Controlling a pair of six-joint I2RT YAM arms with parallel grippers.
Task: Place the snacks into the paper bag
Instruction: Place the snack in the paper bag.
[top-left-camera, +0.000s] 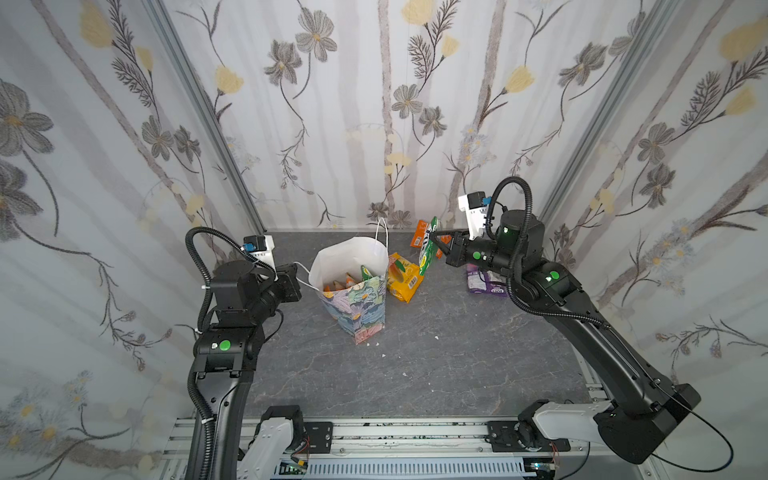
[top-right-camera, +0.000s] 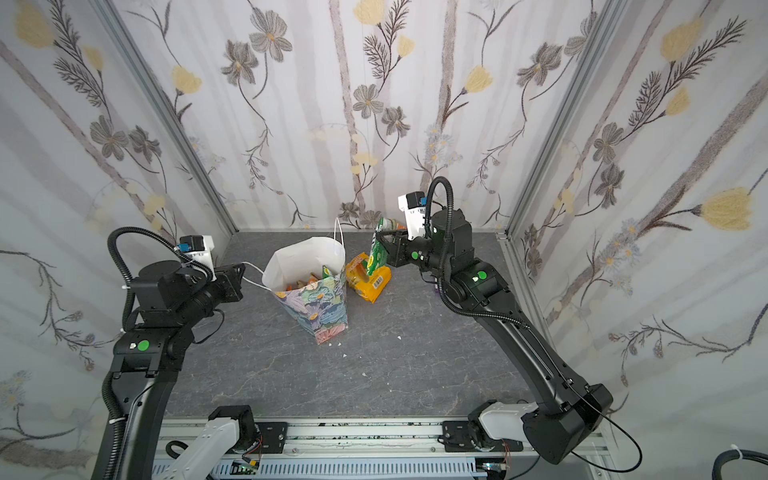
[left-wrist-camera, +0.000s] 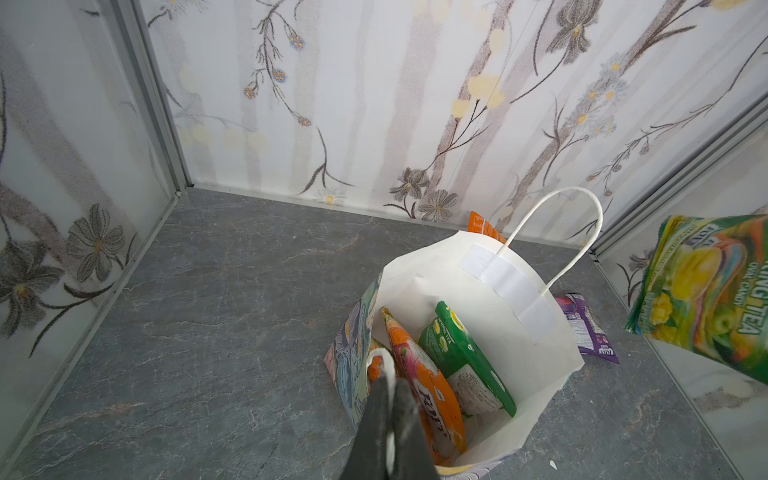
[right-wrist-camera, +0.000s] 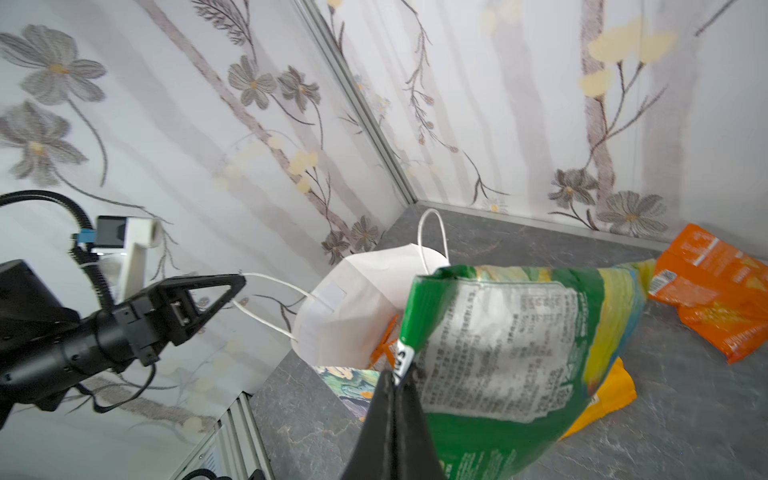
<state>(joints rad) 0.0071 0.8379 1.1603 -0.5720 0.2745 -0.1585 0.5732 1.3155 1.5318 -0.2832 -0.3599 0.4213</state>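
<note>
The right gripper (right-wrist-camera: 395, 374) is clenched hard on the top corner of a green packet (right-wrist-camera: 519, 353). The packet hangs from that pinch, clear of the grey marbled table (top-left-camera: 415, 365), with its printed back turned to the right wrist camera. In both top views it dangles just beside the paper bag (top-left-camera: 357, 307), on the right arm's side, above a yellow packet (top-left-camera: 405, 278) lying just beside the bag, so it is next to the bag's mouth and not over it. Across the way, the left gripper (right-wrist-camera: 241, 278) has its jaws pressed together on the bag's near handle (right-wrist-camera: 270, 307), the white cord drawn out toward the left arm and the mouth gaping wide. The bag itself stands upright toward the back of the table, between the two arms, with its far handle (left-wrist-camera: 573, 232) poking straight up. The left wrist view looks down inside, where an orange packet in the bag (left-wrist-camera: 424, 382) and a second green packet (left-wrist-camera: 465, 357) stand on edge against the white lining; a bit more colour is tucked behind the left gripper's fingers and is too hidden to name. Out on the table, a loose orange packet (right-wrist-camera: 715, 291) lies by the back wall. A purple packet (top-left-camera: 482, 282) lies flat under the right arm's wrist.
</note>
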